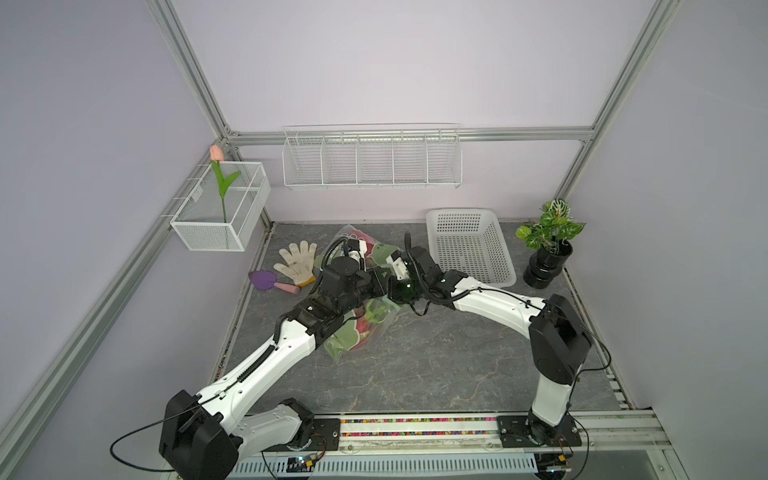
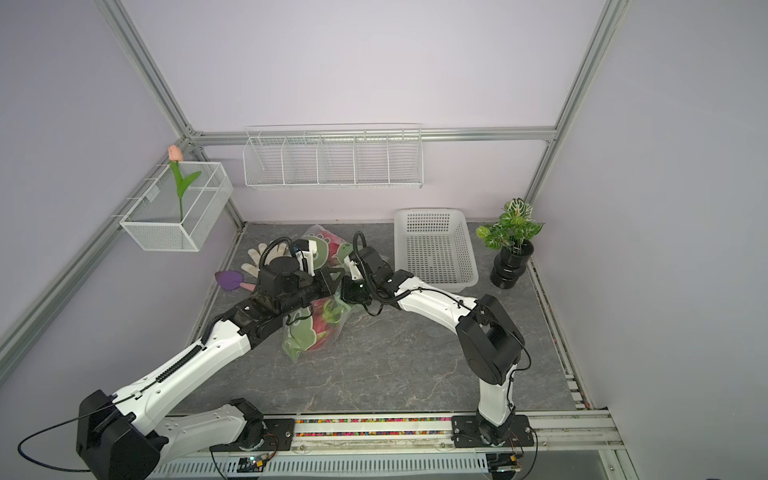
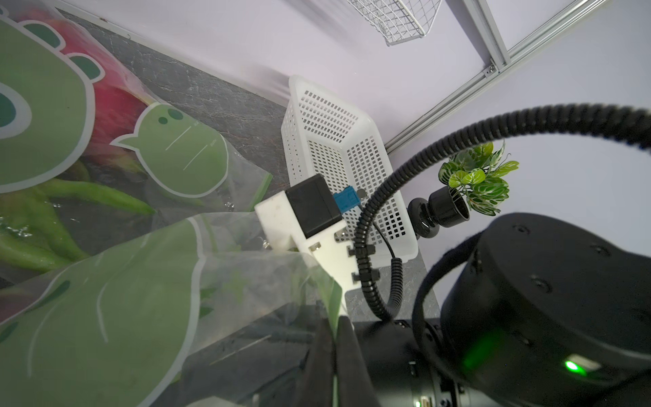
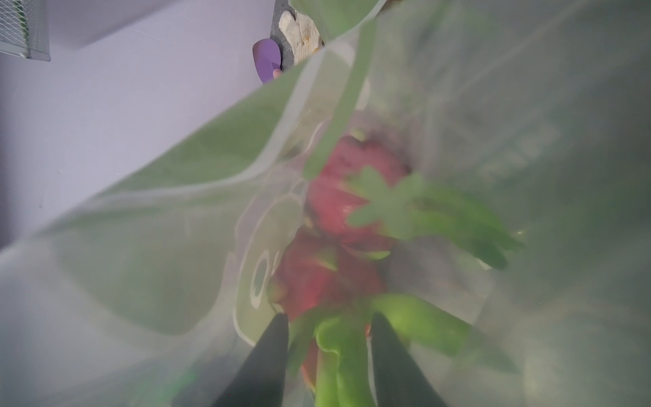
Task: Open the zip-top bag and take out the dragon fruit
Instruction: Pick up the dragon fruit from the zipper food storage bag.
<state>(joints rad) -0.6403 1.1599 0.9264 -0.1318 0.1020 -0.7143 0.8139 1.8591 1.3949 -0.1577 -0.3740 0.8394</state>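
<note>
Left gripper [image 3: 334, 326] is clamping, jaws closed, on the zip-top bag [image 3: 105, 299] film, mid-worktop [image 1: 436, 365] toward the back edge. Right gripper [image 4: 329, 322], the nearer, is reaching into the bag mouth, jaws apart astride a green scale. The dragon fruit [image 4: 331, 201] is lying straight ahead, deeper inside.

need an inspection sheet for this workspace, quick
surface: grey stone-look tabletop
job's things: zip-top bag lying mid-table; dragon fruit inside it
clutter: glove, purple trowel, white basket, potted plant
end effectors: left end effector shut on bag edge; right end effector apparently inside bag, jaws astride a fruit's green scales, grip unclear
cables: black hose on right arm; loose black cable at left base
surroundings: wire shelf, wire basket with tulip, lilac walls
</note>
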